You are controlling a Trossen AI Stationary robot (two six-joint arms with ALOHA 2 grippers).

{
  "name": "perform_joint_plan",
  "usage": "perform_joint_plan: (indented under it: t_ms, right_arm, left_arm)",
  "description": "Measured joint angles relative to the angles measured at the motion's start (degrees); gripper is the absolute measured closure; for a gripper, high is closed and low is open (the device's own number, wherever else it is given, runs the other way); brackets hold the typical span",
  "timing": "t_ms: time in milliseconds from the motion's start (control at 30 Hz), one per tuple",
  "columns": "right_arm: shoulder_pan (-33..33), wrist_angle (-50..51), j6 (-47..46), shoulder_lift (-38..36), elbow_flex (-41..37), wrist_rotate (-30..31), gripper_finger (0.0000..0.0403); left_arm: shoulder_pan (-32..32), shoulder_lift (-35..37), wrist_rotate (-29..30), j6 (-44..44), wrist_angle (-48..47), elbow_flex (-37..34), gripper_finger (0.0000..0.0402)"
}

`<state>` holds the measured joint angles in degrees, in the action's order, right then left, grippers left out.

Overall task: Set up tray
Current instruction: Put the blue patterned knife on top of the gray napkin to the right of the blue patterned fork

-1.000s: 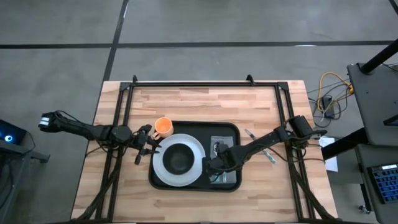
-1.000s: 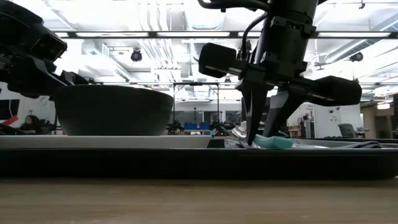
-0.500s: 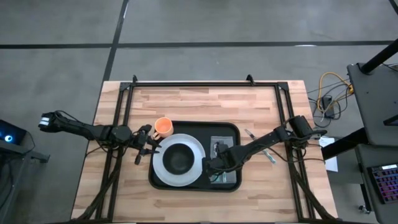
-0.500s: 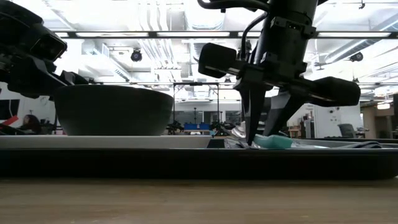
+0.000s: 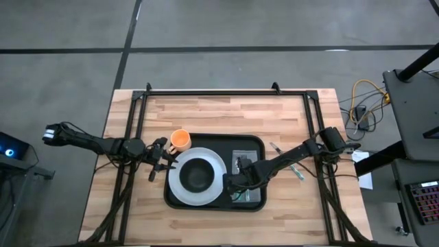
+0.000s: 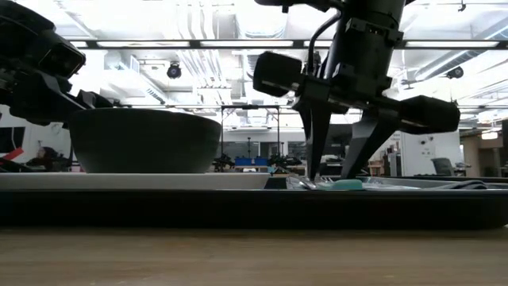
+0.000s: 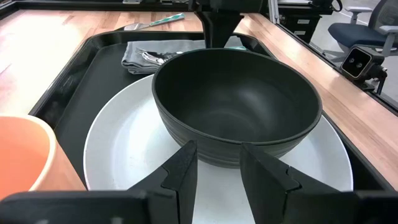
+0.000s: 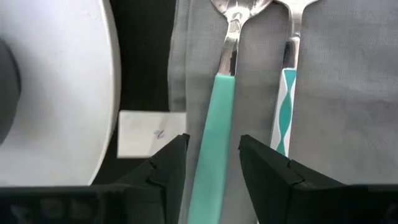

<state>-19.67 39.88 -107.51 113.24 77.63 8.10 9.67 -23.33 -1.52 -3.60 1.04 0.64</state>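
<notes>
Fingers of the right gripper (image 6: 340, 163) are spread moderately apart over the teal-handled spoon (image 8: 216, 134), which is straddled but not clamped; in the right wrist view the handle is seen lying flat on the grey cloth (image 8: 348, 74) between the two dark fingers, with a patterned-handled fork (image 8: 284, 112) just beside it. Compared with the low view half a second ago, the teal handle is now seen lying level on the cloth rather than tipped up against the fingers (the fingers themselves stand slightly wider). The cloth is laid in the right part of the tray (image 5: 257, 145), which sits at the middle of the wooden table (image 5: 219, 113). Beside the cloth, a white plate (image 5: 177, 186) is set in the tray and a dark bowl (image 5: 197, 174) is stood on it. The left gripper (image 5: 163, 159) is held just over the tray's left edge, its fingers parted and empty, near an orange cup (image 5: 180, 140) on the tray's corner. Another utensil (image 5: 296, 171) is left on the table to the tray's right.
</notes>
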Motion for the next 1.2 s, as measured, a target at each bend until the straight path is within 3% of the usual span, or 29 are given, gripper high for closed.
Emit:
perform_joint_plan:
  t_ms: [333, 667, 1200]
  right_arm:
    - [0.01, 3.54, 2.09, -2.52, 0.68, -0.65, 0.0276]
    - [0.78, 17.18, 5.08, -8.9, -0.18, -5.71, 0.0267]
    - [0.97, 15.06, 10.54, -29.17, -23.24, -5.51, 0.0253]
  left_arm:
    - [0.0, 0.0, 0.0, 0.02, 0.01, 0.0, 0.03]
    - [0.0, -0.02, 0.0, 0.01, 0.0, 0.0, 0.03]
    - [0.02, 0.0, 0.0, 0.0, 0.02, 0.0, 0.03]
